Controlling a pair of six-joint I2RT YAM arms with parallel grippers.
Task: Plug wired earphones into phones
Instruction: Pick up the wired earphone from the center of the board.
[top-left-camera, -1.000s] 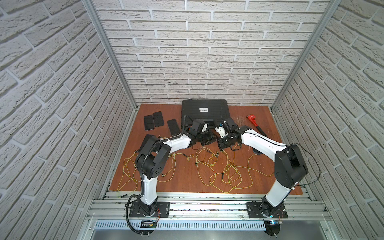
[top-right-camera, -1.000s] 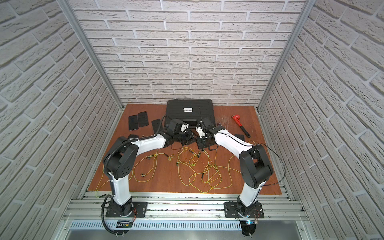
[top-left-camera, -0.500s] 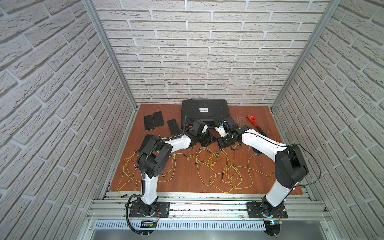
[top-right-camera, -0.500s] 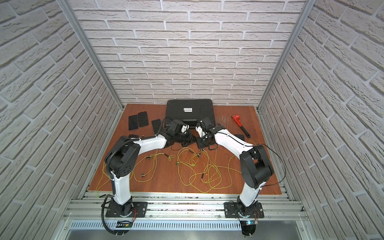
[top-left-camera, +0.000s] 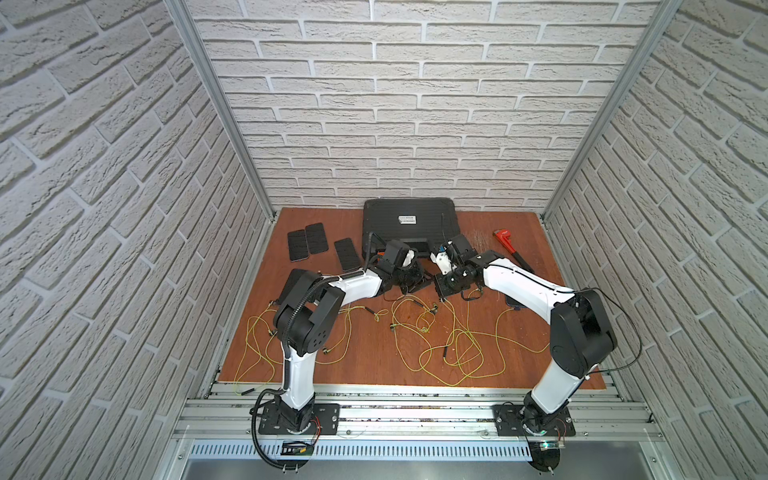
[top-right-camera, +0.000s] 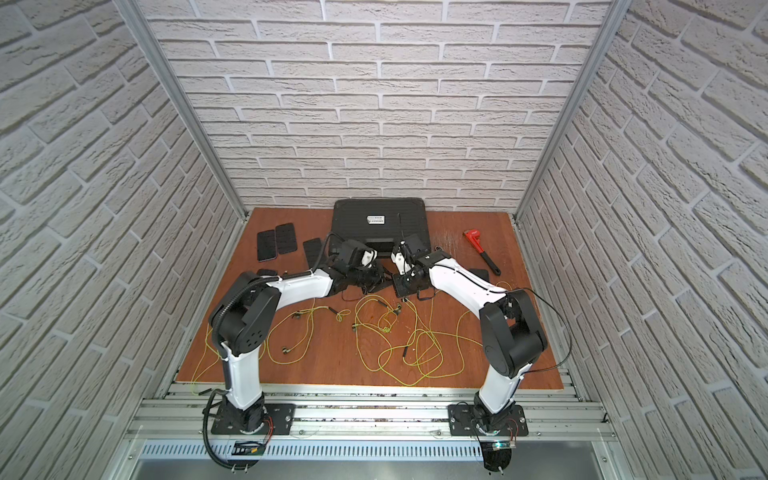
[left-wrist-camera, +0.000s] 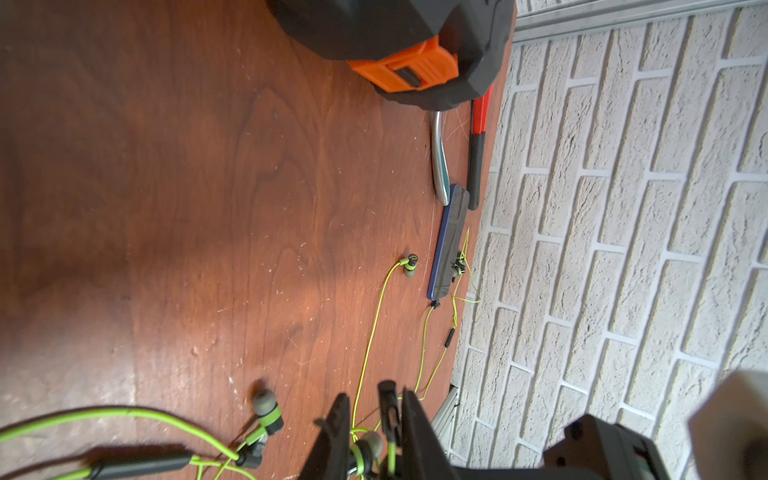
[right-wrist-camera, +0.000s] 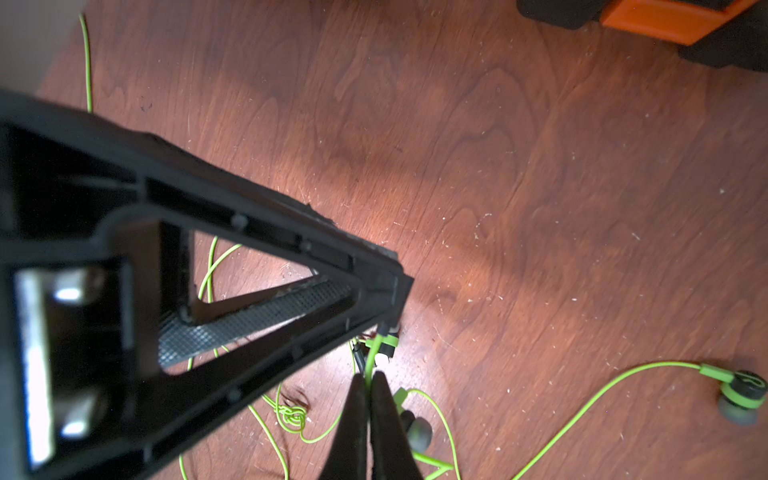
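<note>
Yellow-green wired earphones (top-left-camera: 453, 349) lie in loose loops over the wooden table (top-left-camera: 519, 365). Both grippers meet in front of the black case. My right gripper (right-wrist-camera: 370, 376) is shut on a green cord just behind its dark plug (right-wrist-camera: 388, 340), which sits at the tip of my left gripper (top-left-camera: 415, 277). In the left wrist view the left gripper (left-wrist-camera: 376, 395) has its jaws narrowly apart. A slim dark piece (left-wrist-camera: 388, 409), a cord and an earbud (left-wrist-camera: 368, 446) sit between them, and I cannot tell whether they are pressed. Three phones (top-left-camera: 316, 239) lie at the back left. Another phone (left-wrist-camera: 449, 245) lies by the right wall.
A big black case (top-left-camera: 410, 222) with orange latches (left-wrist-camera: 405, 68) stands against the back wall. A red pipe wrench (top-left-camera: 509, 247) lies at the back right. Brick walls close in three sides, and loose earbuds (right-wrist-camera: 744, 390) and cords lie round both grippers.
Both grippers stay together in front of the case. The left arm's elbow has shifted slightly to the right. Nothing else has visibly moved.
</note>
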